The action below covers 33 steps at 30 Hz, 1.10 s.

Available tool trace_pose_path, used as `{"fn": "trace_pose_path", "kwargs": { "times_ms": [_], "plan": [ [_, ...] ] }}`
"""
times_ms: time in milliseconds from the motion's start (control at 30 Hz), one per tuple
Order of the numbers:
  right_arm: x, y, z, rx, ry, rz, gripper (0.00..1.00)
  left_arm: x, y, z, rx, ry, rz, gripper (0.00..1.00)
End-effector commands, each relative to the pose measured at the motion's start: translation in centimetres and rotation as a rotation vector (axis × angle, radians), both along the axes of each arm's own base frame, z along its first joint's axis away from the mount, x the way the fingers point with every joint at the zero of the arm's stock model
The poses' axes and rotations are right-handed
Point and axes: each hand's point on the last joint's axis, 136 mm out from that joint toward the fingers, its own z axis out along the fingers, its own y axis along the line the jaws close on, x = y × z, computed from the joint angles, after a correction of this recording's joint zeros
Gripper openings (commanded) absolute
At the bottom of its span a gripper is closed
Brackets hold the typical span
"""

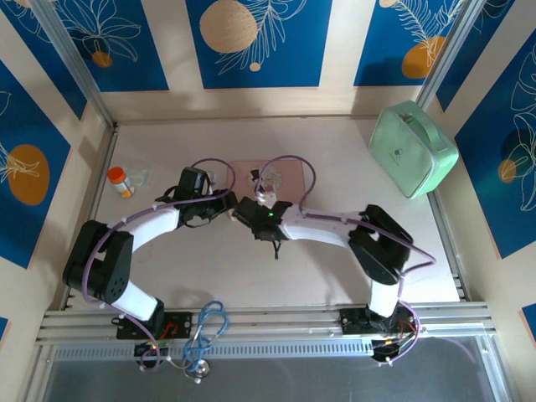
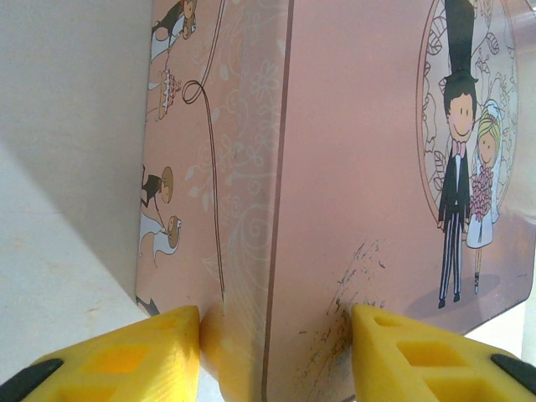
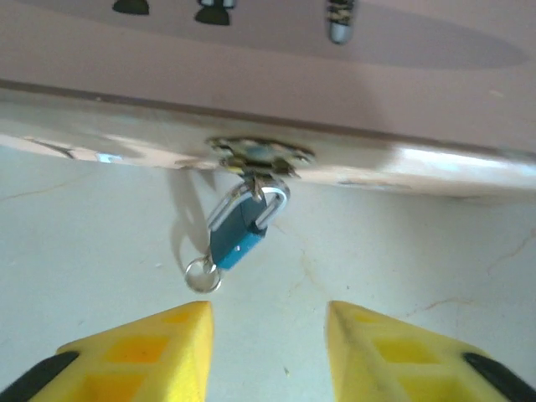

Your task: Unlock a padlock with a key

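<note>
Padlock (image 3: 237, 240) hung from a metal hasp (image 3: 260, 155) on the edge of the pink box (image 2: 352, 167), just ahead of the right claw (image 3: 268, 343). Its long axis was tilted: silvery shackle up-right in the hasp, teal body pointing down-left. A small ring (image 3: 203, 275) sat at the low end; couldn't tell if it touched the tabletop (image 3: 402, 251). Right claw was spread, apart from the padlock. Left claw (image 2: 276, 331) pinched the pink box at a corner, yellow fingers (image 2: 134, 352) touching both faces. Tabletop was pale with faint cracks. Overhead: mint-green case (image 1: 413, 148) at far right, orange pill bottle (image 1: 120, 182) at left, blue leaf-print wall panels (image 1: 251, 42) around.
</note>
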Motion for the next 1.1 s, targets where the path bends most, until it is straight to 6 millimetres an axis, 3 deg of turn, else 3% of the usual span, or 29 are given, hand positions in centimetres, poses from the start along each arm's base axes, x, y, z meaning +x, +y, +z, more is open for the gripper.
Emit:
{"fn": "trace_pose_path", "kwargs": {
  "times_ms": [0,133,233,567,1067],
  "plan": [
    [0.5,1.6,1.5,0.169,-0.043,0.032,0.32,-1.1,-0.2,-0.3,0.006,0.046,-0.025,0.46],
    [1.0,0.5,0.1,0.182,0.007,-0.007,0.19,-1.0,-0.2,-0.2,0.008,0.043,-0.024,0.45],
    [1.4,0.4,-0.8,0.181,0.032,-0.014,0.15,-1.0,-0.2,-0.1,0.005,0.044,-0.025,0.45],
    [2.1,1.1,-2.0,0.148,0.062,-0.007,0.12,-1.0,-0.2,-0.3,0.007,0.047,-0.028,0.44],
    [2.7,2.7,-2.1,0.116,0.067,0.031,0.11,-1.0,-0.3,-0.1,0.009,0.049,-0.037,0.43]
  ]
}}
